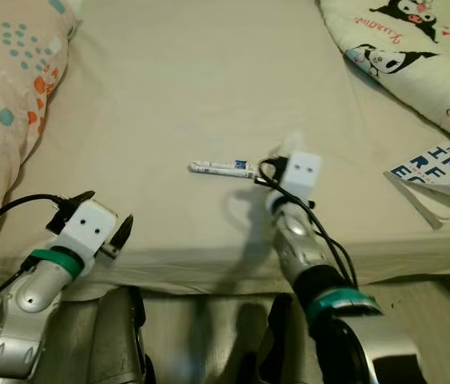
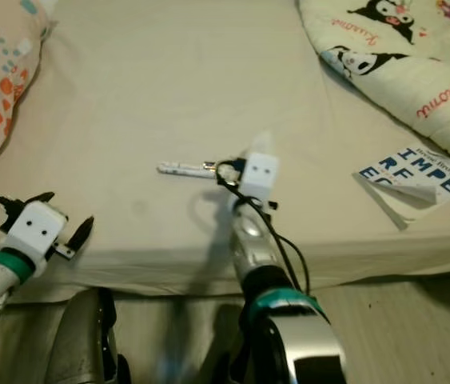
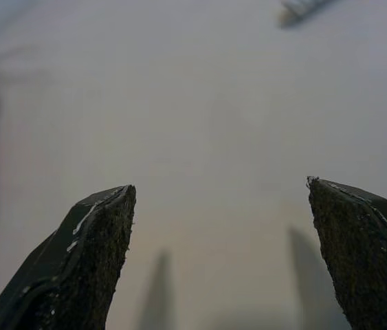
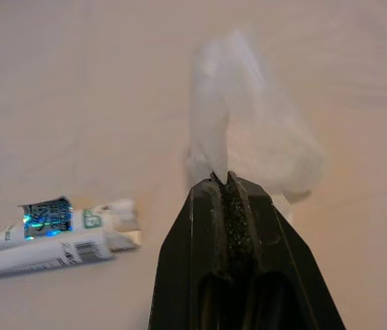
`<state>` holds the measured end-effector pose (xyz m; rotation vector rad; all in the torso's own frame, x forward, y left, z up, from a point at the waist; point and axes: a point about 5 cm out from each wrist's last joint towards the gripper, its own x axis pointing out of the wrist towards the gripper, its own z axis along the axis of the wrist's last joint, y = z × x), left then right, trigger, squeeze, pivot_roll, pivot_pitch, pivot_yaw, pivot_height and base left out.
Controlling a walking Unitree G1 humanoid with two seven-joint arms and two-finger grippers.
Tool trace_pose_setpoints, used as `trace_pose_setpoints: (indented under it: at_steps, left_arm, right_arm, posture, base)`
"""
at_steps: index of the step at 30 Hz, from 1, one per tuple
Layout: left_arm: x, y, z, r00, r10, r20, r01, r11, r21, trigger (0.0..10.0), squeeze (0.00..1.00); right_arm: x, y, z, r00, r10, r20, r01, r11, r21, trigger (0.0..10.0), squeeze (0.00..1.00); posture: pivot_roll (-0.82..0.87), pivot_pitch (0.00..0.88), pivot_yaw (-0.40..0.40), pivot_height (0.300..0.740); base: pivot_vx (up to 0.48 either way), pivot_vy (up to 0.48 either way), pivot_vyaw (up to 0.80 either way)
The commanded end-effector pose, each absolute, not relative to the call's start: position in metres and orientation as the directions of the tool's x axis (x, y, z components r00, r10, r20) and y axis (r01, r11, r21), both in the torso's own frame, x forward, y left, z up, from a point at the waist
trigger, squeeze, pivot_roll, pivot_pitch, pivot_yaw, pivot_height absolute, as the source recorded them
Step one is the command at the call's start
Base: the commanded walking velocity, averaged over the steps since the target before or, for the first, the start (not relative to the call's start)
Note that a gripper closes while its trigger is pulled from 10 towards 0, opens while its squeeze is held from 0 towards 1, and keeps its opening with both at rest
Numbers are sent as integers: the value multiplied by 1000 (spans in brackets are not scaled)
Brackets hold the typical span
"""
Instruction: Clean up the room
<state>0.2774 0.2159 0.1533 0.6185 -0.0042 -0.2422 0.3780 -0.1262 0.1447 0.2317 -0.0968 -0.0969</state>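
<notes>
The right tool [image 4: 224,180] has its fingers pressed together on a thin, crumpled piece of clear plastic wrap [image 4: 248,130], pinching just its near edge while the rest of the film stands up and billows beyond the tips. It hovers over the bed [image 1: 193,88], out past the mattress edge. Just beside the tool, on the robot's left of it, lies a small white tube [image 1: 223,167] flat on the sheet — near the fingers but apart from them. Further off on the tool's other side, a book [image 1: 440,178] rests close to the mattress edge, and beyond it a printed quilt [image 1: 416,48] is heaped. A pillow [image 1: 9,96] sits far off toward the robot's left.

The left tool [image 1: 105,220] is held low at the near edge of the bed, fingers spread wide with nothing between them.

The hold looks like the weak point. Only a sliver of slippery film appears to be caught, so a quick lift or swing could let it slide out and drift back onto the sheet. The loose part might also catch air and flop over the wrist camera. And with the tube so close, a sideways move of the arm could nudge it — perhaps rolling it toward the mattress edge.
</notes>
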Motion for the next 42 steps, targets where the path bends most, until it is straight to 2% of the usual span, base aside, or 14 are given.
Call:
trace_pose_setpoints:
  at_steps: [1,2,4,5,6,12,15,16,17,20,26,29,32,42]
  left_arm:
    - [278,212,146,952,-286,-105,294,775,559,10000,180]
    - [285,214,149,951,-295,-86,292,777,558,10000,0]
    - [290,215,151,951,-299,-72,287,778,559,10000,0]
    - [300,215,154,951,-304,-55,281,776,565,10000,0]
    - [317,213,159,949,-314,-30,273,769,578,10000,0]
    - [338,209,165,944,-330,-12,269,749,606,10000,0]
    - [364,188,168,906,-415,-83,331,573,750,10000,0]
    - [364,188,168,906,-415,-83,331,573,750,10000,0]
    - [367,181,167,888,-445,-113,353,504,788,10000,0]
    - [373,171,168,861,-490,-138,370,417,830,10000,0]
    - [383,161,173,844,-514,-150,414,447,793,10000,0]
    - [388,159,173,846,-501,-184,419,409,811,10000,0]
    - [393,166,174,886,-423,-190,338,307,890,10000,0]
    - [396,180,171,928,-329,-175,232,143,962,10000,0]
  right_arm:
    - [370,-131,148,986,-70,151,25,958,285,0,0]
    - [362,-140,150,980,-77,185,16,950,312,8667,0]
    - [356,-146,152,975,-80,208,6,944,330,8667,0]
    - [349,-155,157,967,-92,238,5,939,345,10000,0]
    - [341,-166,165,954,-120,274,16,935,354,10000,0]
    - [335,-174,172,943,-134,304,23,939,342,10000,0]
    - [325,-175,183,933,-121,339,8,948,317,10000,0]
    - [325,-175,183,933,-121,339,8,948,317,10000,0]
    - [322,-174,188,930,-104,354,-9,953,304,10000,0]
    - [312,-170,203,925,-57,377,-58,956,286,10000,0]
    - [299,-171,219,918,-44,395,-70,960,270,10000,0]
    - [290,-176,221,922,-56,383,-51,964,261,10000,0]
    - [282,-180,224,927,-67,368,-31,967,254,10000,0]
    - [263,-184,242,931,-73,356,-13,972,233,10000,0]
  posture:
    - [176,144,-20,460]
    - [143,140,-14,460]
    - [135,139,-13,460]
    - [97,141,-3,460]
    - [56,146,6,460]
    - [9,153,16,460]
    - [-65,190,27,460]
    - [-65,190,27,460]
    - [-89,204,28,460]
    - [-133,237,31,460]
    - [-194,275,34,460]
    - [-219,298,34,460]
    - [-250,326,31,460]
    - [-308,398,13,460]
  base:
    - [0,0,0]
    - [0,0,0]
    - [0,0,0]
    - [0,0,0]
    - [0,0,0]
    - [0,0,0]
    - [0,0,0]
    - [0,0,0]
    - [0,0,0]
    - [0,0,0]
    - [0,0,0]
    - [0,0,0]
    - [0,0,0]
    - [0,0,0]
